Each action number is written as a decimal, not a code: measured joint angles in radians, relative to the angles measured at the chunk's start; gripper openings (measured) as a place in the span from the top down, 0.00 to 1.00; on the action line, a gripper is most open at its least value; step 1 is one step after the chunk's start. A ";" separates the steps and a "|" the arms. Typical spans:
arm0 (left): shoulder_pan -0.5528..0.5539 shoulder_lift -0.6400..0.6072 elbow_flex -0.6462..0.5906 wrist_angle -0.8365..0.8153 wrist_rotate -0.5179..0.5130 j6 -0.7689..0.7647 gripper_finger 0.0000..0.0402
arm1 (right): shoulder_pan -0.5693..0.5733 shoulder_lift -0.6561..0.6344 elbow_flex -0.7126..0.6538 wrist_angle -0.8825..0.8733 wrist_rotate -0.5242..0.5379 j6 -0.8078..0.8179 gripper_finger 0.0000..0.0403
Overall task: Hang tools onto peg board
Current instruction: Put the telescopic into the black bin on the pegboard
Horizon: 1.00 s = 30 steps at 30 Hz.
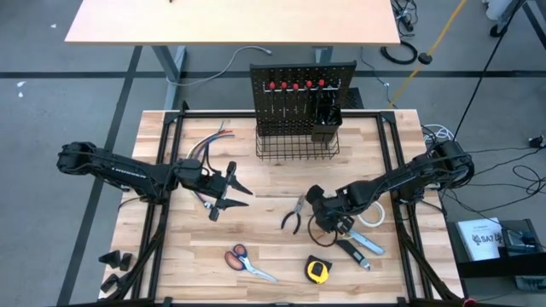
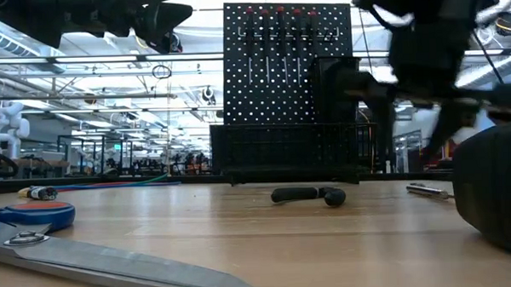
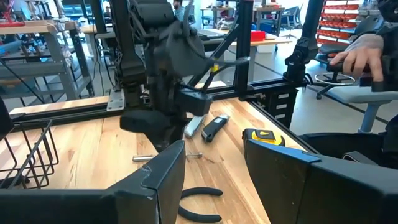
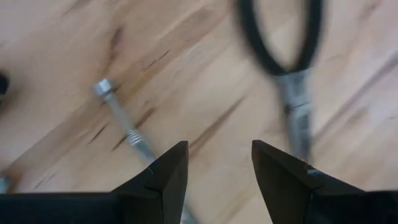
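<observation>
1. The step in hand is judged to be the approach to a pick-up: nothing is held by either arm, and several tools lie on the wooden table (image 1: 273, 213) waiting to be hung.
2. The right gripper (image 4: 214, 163) is held low over the table, right of centre, just right of the black-handled pliers (image 1: 294, 213). Its fingers are seen apart and empty in the right wrist view.
3. Under those fingers a small silver bolt-like piece (image 4: 121, 121) is seen, and beside it the pliers' handle loop and jaw; which of the two is aimed at cannot be told.
4. The left gripper (image 1: 229, 192) is held at the left-centre of the table, near the bundle of coloured wires (image 1: 209, 141). Its fingers are likewise apart and empty.
5. The peg board (image 1: 303, 89) stands upright at the far middle of the table, a row of red-handled screwdrivers (image 1: 296, 85) already on it and the wire basket (image 1: 299, 145) at its base.
6. Near the front edge lie the orange-handled scissors (image 1: 247, 260) and the yellow tape measure (image 1: 317, 270); the utility knife (image 1: 363, 247) lies near right.
7. The next move is judged to call for the right gripper to be centred over one tool, lowered, and closed squarely before any lift towards the board.
</observation>
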 joint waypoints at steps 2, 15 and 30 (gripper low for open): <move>0.000 0.000 0.000 0.000 0.000 -0.001 0.56 | 0.000 0.000 0.029 -0.028 0.015 -0.002 0.58; 0.001 0.000 0.000 -0.001 -0.100 -0.001 0.56 | 0.001 0.005 0.047 -0.283 0.009 0.042 0.58; 0.001 0.001 0.000 0.018 -0.168 0.000 0.56 | 0.001 0.005 -0.062 -0.079 -0.044 0.026 0.63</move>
